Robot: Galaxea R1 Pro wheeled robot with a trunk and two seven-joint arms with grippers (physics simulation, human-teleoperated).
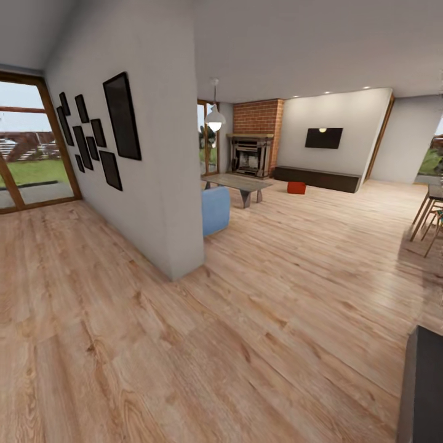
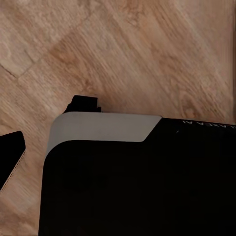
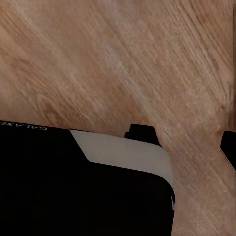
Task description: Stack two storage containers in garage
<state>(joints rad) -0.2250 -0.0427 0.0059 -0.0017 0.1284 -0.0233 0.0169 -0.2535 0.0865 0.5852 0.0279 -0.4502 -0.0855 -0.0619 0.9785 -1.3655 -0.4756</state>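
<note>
An orange-red storage container (image 1: 296, 187) sits on the wood plank floor (image 1: 246, 320) right of centre, upper frame, before the low dark TV bench, far ahead. Gripper states cannot be told; neither arm is clearly nearer.

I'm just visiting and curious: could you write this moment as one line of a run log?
place: living room, wood floor | orange-red container far ahead by low dark TV bench | grippers: state unclear | carrying: nothing seen
</note>
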